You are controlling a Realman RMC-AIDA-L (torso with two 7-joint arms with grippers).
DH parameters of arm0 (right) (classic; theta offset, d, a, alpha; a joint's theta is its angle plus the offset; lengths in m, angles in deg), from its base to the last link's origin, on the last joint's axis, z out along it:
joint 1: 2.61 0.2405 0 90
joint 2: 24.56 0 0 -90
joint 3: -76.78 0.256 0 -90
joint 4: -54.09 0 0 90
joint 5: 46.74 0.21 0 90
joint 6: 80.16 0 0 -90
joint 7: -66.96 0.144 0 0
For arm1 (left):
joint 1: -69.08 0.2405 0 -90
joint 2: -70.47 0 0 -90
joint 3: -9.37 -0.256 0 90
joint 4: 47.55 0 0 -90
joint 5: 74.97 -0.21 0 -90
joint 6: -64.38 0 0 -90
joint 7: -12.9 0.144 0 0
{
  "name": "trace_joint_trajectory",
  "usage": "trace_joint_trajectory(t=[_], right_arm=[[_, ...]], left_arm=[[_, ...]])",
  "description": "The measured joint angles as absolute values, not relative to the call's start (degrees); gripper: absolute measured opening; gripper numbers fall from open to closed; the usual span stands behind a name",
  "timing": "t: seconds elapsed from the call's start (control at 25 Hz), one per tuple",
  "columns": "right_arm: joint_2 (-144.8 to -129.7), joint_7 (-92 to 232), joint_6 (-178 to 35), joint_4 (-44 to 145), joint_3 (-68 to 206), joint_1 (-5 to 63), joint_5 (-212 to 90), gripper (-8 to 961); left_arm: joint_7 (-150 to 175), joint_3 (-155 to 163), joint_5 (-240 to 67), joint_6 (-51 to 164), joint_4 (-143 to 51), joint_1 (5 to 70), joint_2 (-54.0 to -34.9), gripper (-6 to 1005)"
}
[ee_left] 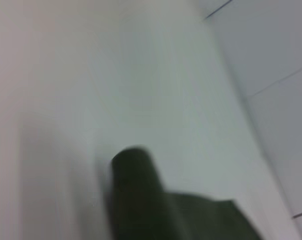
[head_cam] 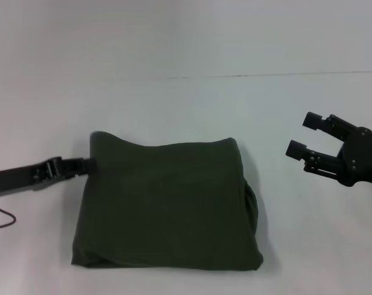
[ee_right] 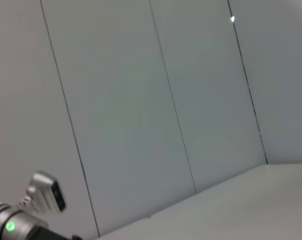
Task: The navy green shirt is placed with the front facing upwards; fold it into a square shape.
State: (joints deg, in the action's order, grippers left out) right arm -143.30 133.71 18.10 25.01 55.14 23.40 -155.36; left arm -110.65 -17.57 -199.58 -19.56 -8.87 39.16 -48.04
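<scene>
The left tool (head_cam: 90, 165) reaches in low over the white bench (head_cam: 173, 104) and meets the upper-left corner of the navy green shirt (head_cam: 164, 206), a dark olive-green cotton garment lying folded into a rough square at the middle of the bench. Its fingers appear to be together at the cloth edge, though whether they actually pinch the fabric cannot be told. The right tool (head_cam: 299, 136) hangs in the air well apart from the shirt's right edge, its two black fingers spread and holding nothing.

The left wrist view shows a raised, rounded corner of the navy green shirt (ee_left: 136, 185) seen from close by, blurred, with bare bench behind it. The right wrist view shows no shirt, only grey wall panels (ee_right: 141, 100), a strip of bench and a small grey device with a green light (ee_right: 11, 226).

No print, label or writing can be read on the folded cloth in any view.
</scene>
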Motion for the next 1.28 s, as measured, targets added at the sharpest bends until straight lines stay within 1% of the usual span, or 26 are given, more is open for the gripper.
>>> trace_joint_trajectory(t=[0.16,0.28,0.36,0.6,0.68,0.92,1.28], right_arm=[[-143.37,133.71,16.21,24.87,53.00,23.64,-155.38,925],[-143.74,133.49,16.07,24.04,51.98,24.18,-155.37,925],[-143.92,132.41,17.14,23.25,50.52,24.27,-155.36,925],[-144.21,124.53,19.83,24.74,45.60,21.69,-155.35,925],[-144.39,120.43,19.44,26.58,44.01,20.48,-155.35,925],[-144.40,113.07,15.82,32.00,42.73,17.73,-156.56,925],[-144.19,109.32,12.62,32.36,43.21,14.63,-158.93,925]], left_arm=[[-102.91,-16.28,-194.90,-21.98,-5.11,41.92,-49.08,200],[-95.33,-15.84,-194.38,-24.64,-1.46,43.25,-49.50,254],[-88.03,-15.62,-193.83,-27.97,1.32,44.60,-50.15,291],[-72.82,-15.93,-193.27,-33.19,6.31,49.69,-52.71,518],[-67.88,-15.84,-193.23,-34.15,5.89,51.39,-53.42,731],[-62.44,-15.97,-194.90,-34.69,2.32,53.52,-53.77,934],[-48.92,-15.22,-196.33,-37.02,-0.43,56.17,-54.19,934]])
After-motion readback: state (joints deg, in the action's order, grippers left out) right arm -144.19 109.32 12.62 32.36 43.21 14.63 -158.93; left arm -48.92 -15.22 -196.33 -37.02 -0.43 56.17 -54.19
